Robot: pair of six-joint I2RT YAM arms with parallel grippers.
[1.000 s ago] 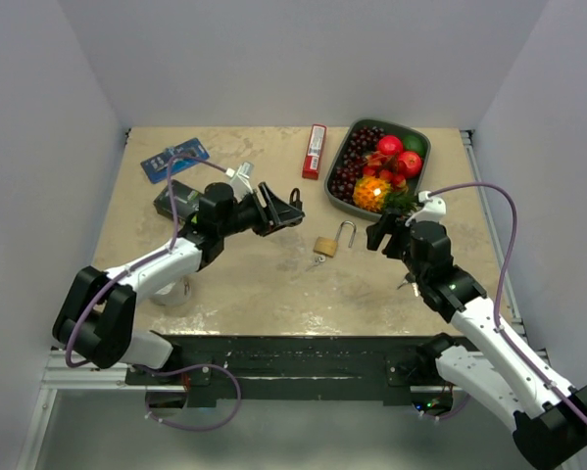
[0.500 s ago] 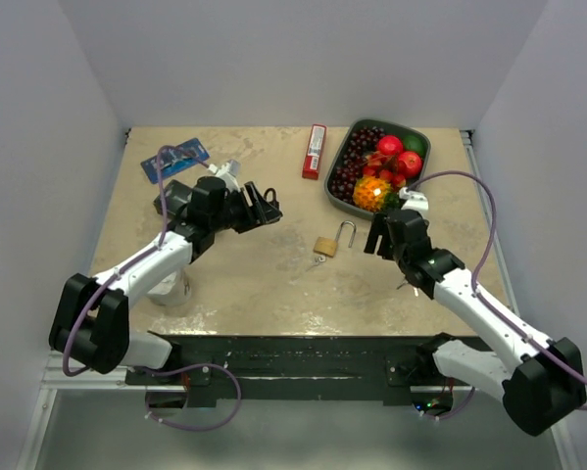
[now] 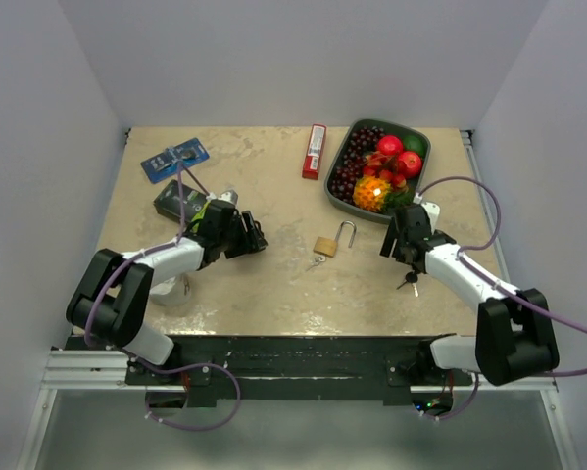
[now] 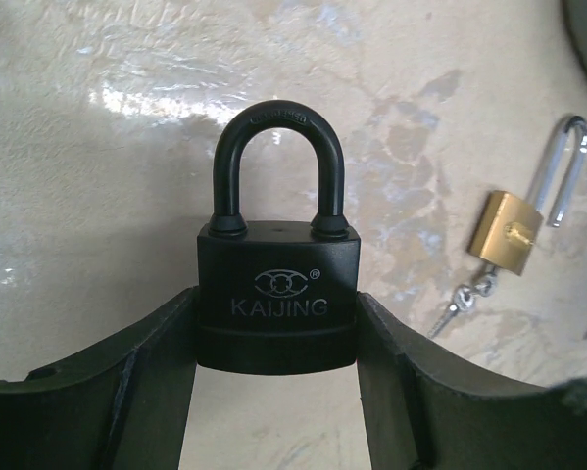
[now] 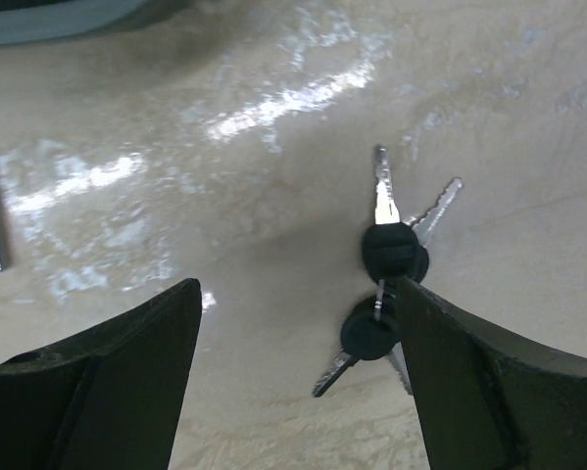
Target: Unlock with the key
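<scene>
A black padlock (image 4: pixel 277 294) marked KAIJING, its shackle closed, sits upright between the fingers of my left gripper (image 4: pixel 278 323), which is shut on the lock's body just above the table. In the top view that gripper (image 3: pixel 249 236) is left of centre. A bunch of keys (image 5: pixel 393 253) with black heads lies flat on the table against the inner edge of the right finger (image 5: pixel 469 382), partly hidden behind it. My right gripper (image 5: pixel 295 289) stands open over them, holding nothing. From above, the keys (image 3: pixel 409 284) lie just below the right gripper (image 3: pixel 396 241).
A brass padlock (image 3: pixel 324 246) with its shackle swung open lies mid-table, small keys (image 4: pixel 460 302) hanging from it. A tray of fruit (image 3: pixel 417 130) stands at the back right. A red pack (image 3: pixel 315 150), a blue packet (image 3: pixel 175 160) and a dark box (image 3: pixel 172 201) lie farther back.
The left gripper has drawn back left and down toward the table with the black padlock. The right arm has dropped lower, bringing its open gripper down over the keys.
</scene>
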